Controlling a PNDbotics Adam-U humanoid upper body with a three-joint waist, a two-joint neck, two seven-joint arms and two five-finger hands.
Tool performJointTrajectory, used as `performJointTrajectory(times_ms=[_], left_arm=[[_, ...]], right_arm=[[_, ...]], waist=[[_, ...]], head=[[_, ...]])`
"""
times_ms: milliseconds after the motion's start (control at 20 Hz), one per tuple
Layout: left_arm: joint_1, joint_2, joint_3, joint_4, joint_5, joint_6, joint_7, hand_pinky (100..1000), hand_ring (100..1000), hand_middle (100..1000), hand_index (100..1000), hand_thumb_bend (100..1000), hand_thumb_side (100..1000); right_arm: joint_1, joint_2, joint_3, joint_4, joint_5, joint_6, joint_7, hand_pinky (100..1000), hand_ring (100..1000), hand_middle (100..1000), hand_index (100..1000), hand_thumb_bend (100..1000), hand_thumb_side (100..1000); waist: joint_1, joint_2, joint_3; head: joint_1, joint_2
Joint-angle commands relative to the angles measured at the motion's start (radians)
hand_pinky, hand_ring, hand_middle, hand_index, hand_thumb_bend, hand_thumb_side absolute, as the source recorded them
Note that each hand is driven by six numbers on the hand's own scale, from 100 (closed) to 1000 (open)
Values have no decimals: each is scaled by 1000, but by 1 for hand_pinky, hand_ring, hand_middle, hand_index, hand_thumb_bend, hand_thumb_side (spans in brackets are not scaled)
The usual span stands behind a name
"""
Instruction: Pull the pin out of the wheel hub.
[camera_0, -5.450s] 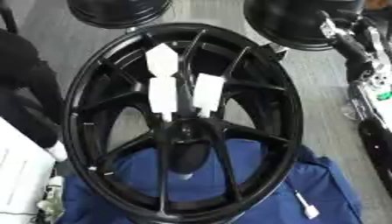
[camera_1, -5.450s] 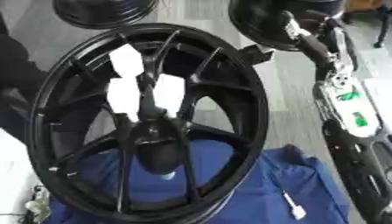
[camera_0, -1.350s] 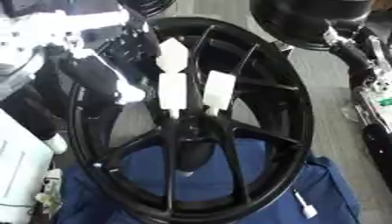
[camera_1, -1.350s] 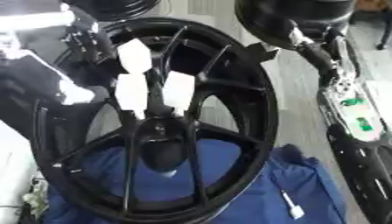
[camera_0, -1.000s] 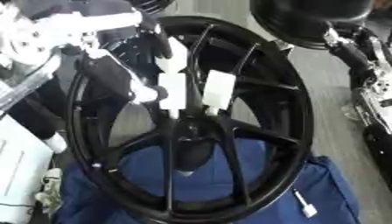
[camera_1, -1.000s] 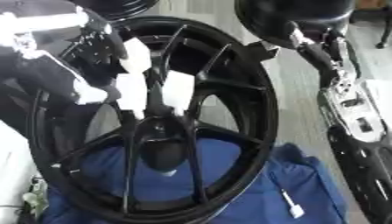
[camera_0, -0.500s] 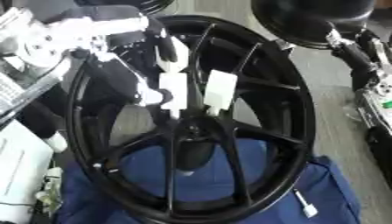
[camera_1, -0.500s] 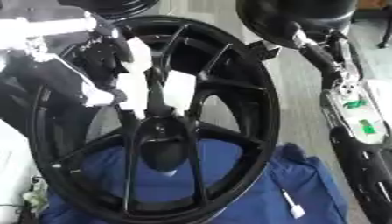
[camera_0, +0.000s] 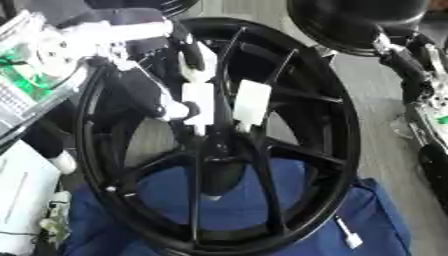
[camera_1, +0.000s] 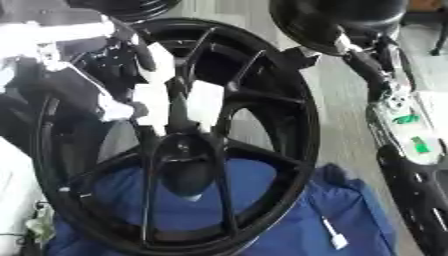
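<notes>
Left hand (camera_0: 149, 90) is reaching in from the upper left and lying across the spokes of the big black wheel (camera_0: 332, 130), its dark fingers crowding against the white pieces near the middle; whether they are curled round one or only touching it, I cannot tell. That wheel is leaning over a blue cloth (camera_0: 385, 220), filling most of the picture, with its dark hub (camera_0: 219, 172) sitting low at the centre. Three white block-shaped pieces are standing out from the spokes just above the hub: one high up (camera_0: 194, 61), one beside the fingers (camera_0: 199, 102), one to the right (camera_0: 251, 102), and the fingers are partly hiding them. Another black wheel (camera_0: 350, 22) is sitting behind at the upper right. Right arm (camera_1: 402, 125) is hanging along the right edge, showing more fully in the right eye view, green-marked plate included. A small white object (camera_0: 348, 239) is lying on the cloth.
</notes>
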Motion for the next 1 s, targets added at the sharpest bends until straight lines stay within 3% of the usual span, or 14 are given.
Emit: performJointTrajectory(times_ms=[50,1000], left_arm=[[-16,1,4,7,-9,87,-101,695,739,750,730,407,106],[-18,-8,4,-7,-3,87,-122,681,673,677,712,375,121]], right_arm=[[-11,-20,-6,-8,-6,-3,2,807,674,679,766,509,351],[-11,-20,-5,0,-9,-4,8,808,675,679,767,496,358]], waist=[[1,-15,-1],[-3,-11,-1]], head=[[4,-12],[5,-13]])
